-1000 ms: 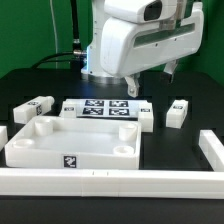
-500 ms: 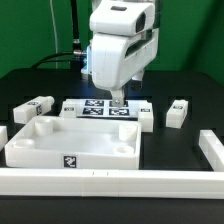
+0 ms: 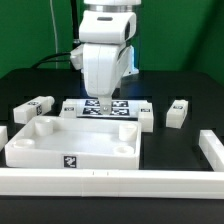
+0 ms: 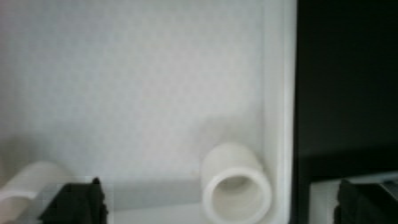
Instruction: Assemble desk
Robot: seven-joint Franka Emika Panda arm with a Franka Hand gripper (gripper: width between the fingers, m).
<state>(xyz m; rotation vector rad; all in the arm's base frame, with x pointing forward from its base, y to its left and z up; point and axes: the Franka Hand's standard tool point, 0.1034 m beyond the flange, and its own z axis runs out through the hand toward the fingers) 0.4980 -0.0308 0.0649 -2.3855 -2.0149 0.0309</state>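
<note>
Gripper (image 4: 221,200), jaws spread wide and empty, hangs over the far side of the smooth white rimmed top (image 3: 40,150); round socket (image 4: 237,178) below.

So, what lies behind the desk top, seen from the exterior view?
The marker board lies flat behind the desk top, with several tags showing. The gripper hangs in front of it and covers part of its middle; what is there cannot be seen.

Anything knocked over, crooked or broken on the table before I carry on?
Nothing stands out. The desk top sits flat and intact, the loose legs lie apart around it, not yet fitted, and the tool hangs open near its rear edge.
</note>
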